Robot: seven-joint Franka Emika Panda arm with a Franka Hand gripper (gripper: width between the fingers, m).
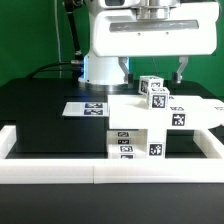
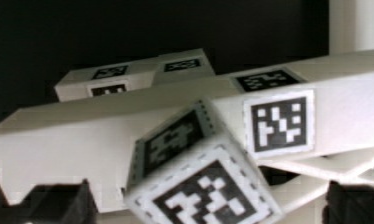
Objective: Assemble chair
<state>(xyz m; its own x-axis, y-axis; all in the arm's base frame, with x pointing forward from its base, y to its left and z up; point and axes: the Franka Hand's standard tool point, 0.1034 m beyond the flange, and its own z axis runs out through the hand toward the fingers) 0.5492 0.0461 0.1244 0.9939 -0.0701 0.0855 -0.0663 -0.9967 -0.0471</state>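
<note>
My claw (image 1: 153,72) hangs above the chair parts with its 2 fingers (image 2: 56,198) spread wide apart and nothing held between them. In the wrist view the dark fingertips stand at the edge of the picture, clear of the white pieces.

The chair (image 1: 140,128) is a cluster of matte-white tagged parts on the black table (image 1: 40,110), toward the exterior view's right of centre. A boxy block (image 1: 137,141) sits low at the front, near the white border rail (image 1: 100,170), with tags on its face. Behind it a flat slab (image 1: 185,112) stretches toward the exterior view's right, and a small square post (image 1: 153,90) stands tilted on top of the pile, just below my claw.

The marker board (image 1: 88,106) lies flat on the table at the exterior view's left of the chair parts.

From the wrist, the posts cross one another at angles, tags facing me; which pieces touch I cannot tell
</note>
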